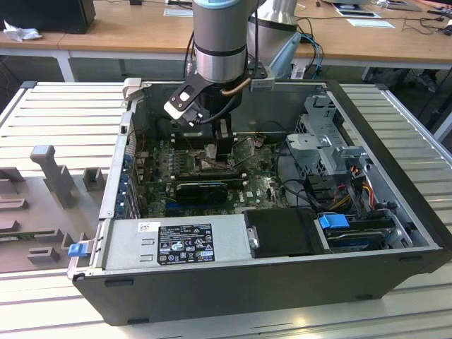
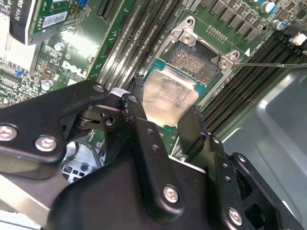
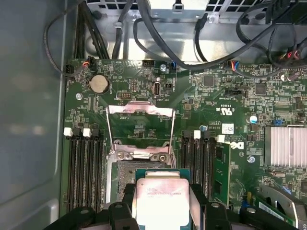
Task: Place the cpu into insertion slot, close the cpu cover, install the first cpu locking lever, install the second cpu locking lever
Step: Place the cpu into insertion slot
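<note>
My gripper (image 2: 165, 98) is shut on the cpu (image 2: 168, 93), a flat square chip with a silvery face, one black finger on each of two opposite edges. In the first wrist view the cpu (image 3: 160, 201) hangs between the fingers of the gripper (image 3: 163, 203), partly over the insertion slot (image 3: 125, 168), whose grey centre shows beyond the chip. The slot (image 2: 196, 60) lies uncovered just past the chip in the second wrist view too. The cpu cover (image 3: 139, 109) is swung open, away from the slot. In the exterior view the gripper (image 1: 222, 152) reaches down over the green motherboard (image 1: 261, 187).
Memory slots (image 3: 84, 167) run along both sides of the socket. A thin lever rod (image 2: 268, 64) sticks out beside it. A black finned card (image 1: 201, 189), the power supply (image 1: 176, 244), the drive cage (image 1: 325, 141) and loose cables (image 3: 192, 28) crowd the case.
</note>
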Robot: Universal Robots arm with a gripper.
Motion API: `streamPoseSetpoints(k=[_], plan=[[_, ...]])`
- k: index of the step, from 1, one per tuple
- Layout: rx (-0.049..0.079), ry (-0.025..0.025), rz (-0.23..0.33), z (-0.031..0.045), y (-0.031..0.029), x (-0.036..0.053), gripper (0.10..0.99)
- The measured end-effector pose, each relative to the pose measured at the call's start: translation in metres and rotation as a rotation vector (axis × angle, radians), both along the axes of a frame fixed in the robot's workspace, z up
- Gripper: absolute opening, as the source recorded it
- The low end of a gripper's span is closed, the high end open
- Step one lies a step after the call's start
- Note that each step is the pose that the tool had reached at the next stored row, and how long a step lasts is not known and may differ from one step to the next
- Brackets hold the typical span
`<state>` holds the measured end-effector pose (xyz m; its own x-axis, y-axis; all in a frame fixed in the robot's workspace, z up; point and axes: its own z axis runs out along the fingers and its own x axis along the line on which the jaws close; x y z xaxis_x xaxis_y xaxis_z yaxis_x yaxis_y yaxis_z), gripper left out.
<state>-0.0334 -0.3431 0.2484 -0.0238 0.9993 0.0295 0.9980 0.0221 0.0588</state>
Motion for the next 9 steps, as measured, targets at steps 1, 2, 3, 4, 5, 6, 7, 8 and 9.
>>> streamPoseSetpoints(k=[1,2,3,4,5,6,7,8,9], plan=[[0.000,-0.0001,0.000,-0.0007,0.0000,-0.0002,0.529],[0.000,-0.0001,0.000,-0.0013,0.0000,-0.0003,0.529],[0.000,-0.0001,0.000,-0.0023,0.0001,-0.0004,0.529],[0.000,-0.0001,0.000,-0.0030,0.0002,-0.0005,0.529],[0.000,-0.0001,0.000,-0.0036,0.0003,-0.0007,0.529],[0.000,-0.0001,0.000,-0.0052,0.0005,-0.0013,0.529],[0.000,0.0000,0.000,-0.0068,0.0013,-0.0016,0.529],[0.000,0.0000,0.000,-0.0082,0.0028,-0.0019,0.529],[0.000,-0.0001,0.000,-0.0098,0.0048,-0.0021,0.529]])
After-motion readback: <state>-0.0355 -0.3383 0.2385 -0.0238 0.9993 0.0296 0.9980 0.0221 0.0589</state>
